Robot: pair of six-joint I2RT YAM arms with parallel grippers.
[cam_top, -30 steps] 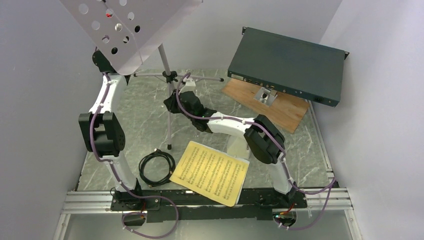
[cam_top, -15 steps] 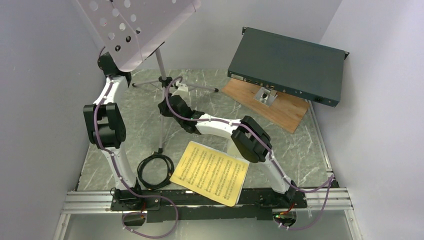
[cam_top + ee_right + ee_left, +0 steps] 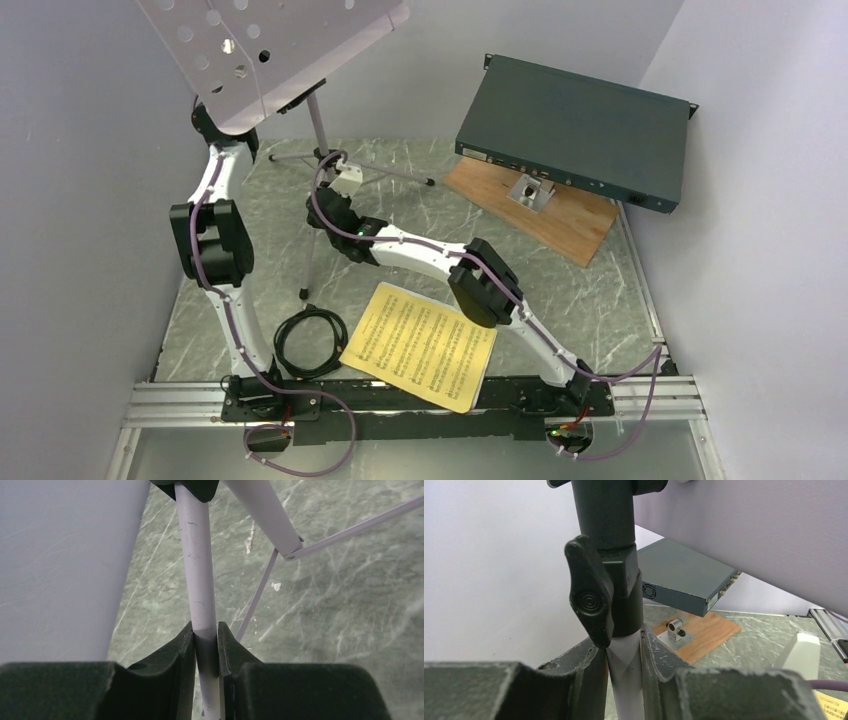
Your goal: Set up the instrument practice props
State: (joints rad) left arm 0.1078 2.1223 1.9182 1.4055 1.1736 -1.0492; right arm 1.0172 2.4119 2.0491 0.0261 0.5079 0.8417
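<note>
Top external view: the music stand [image 3: 270,45] is at the far-left corner of the tabletop [image 3: 600,290]. Its perforated grey desk sits high and tilted, and the tripod legs are spread below. Cannot tell if all the feet touch the surface.

My left gripper [image 3: 624,662] is clenched on the stand's pale pole, just under the black clamp collar [image 3: 621,587] with its knob [image 3: 588,602]. Both pads press the tube.

My right gripper [image 3: 206,647] is clamped on one of the stand's tripod legs lower down, beside the leg braces. The fingers touch the leg on both sides.

The sheet-music pages [image 3: 420,345] lie flat near the near edge, about centre, yellow side up, not touched by me. The coiled black cable [image 3: 312,338] is just left of them.

The metronome [image 3: 803,652] shows only in the left wrist view, as a pale tapered shape standing on the tabletop. My right arm hides it from above.

The dark-green box [image 3: 575,130] is at the far-right corner. It is tilted over a wooden board [image 3: 560,215], well apart from the stand.
</note>
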